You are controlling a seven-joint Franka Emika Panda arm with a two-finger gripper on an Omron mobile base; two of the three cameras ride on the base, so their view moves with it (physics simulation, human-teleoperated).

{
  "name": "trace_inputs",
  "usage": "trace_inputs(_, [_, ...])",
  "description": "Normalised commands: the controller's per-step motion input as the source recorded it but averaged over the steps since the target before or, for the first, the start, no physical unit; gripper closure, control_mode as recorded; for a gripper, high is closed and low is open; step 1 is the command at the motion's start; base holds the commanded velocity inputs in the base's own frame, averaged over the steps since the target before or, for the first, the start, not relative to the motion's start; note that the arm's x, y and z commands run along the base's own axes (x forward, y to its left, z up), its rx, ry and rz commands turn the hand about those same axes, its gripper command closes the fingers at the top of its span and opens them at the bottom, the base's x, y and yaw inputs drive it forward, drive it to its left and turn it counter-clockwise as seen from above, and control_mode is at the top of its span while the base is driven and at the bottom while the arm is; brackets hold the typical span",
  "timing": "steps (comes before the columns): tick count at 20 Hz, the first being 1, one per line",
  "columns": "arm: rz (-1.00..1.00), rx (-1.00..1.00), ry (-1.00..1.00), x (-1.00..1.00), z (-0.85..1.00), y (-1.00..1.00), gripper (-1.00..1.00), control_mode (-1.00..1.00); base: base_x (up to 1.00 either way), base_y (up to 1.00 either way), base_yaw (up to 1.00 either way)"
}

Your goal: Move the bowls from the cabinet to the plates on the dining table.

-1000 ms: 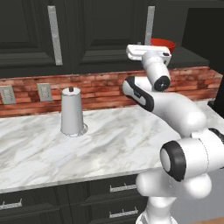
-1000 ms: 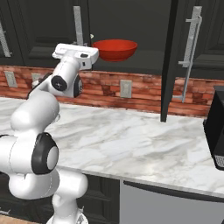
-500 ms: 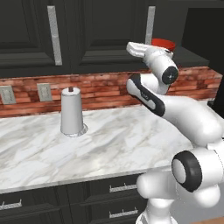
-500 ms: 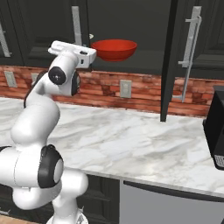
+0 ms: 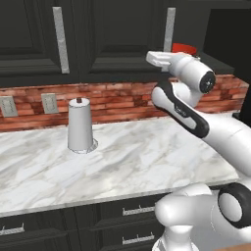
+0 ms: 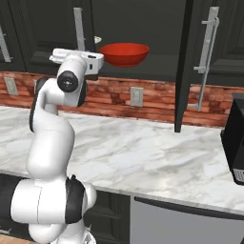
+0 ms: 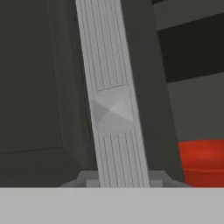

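The red bowl (image 6: pixel 124 53) sits inside the black cabinet (image 6: pixel 43 33), in the dark opening between its doors. It also shows as a red edge (image 5: pixel 184 48) behind my hand and at the right of the hand view (image 7: pixel 201 162). My gripper (image 6: pixel 82 56) is pressed up to the lower end of the left door's silver bar handle (image 6: pixel 78 21), a little left of the bowl. That handle (image 7: pixel 111 105) runs up the middle of the hand view, very close. My fingertips are hidden, so their state is unclear. The plates and the dining table are out of view.
The cabinet's right door (image 6: pixel 183 62) stands swung out edge-on, with its handle (image 6: pixel 207 47) facing right. A paper towel roll (image 5: pixel 81 125) stands on the marble counter (image 5: pixel 147 157) below, backed by brick wall. A black appliance (image 6: pixel 236 143) sits at the counter's right end.
My arm's elbow and lower links have swung outward while the hand has stayed at the door handle. The red bowl and the counter things have not moved.
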Motion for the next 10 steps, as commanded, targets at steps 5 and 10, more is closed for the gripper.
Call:
trace_inputs(5, [0.0, -0.07, 0.04, -0.53, -0.07, 0.47, 1.0, -1.0, 0.0, 0.0, 0.0])
trace_inputs(10, [0.0, -0.07, 0.06, -0.54, -0.04, 0.46, 1.0, -1.0, 0.0, 0.0, 0.0])
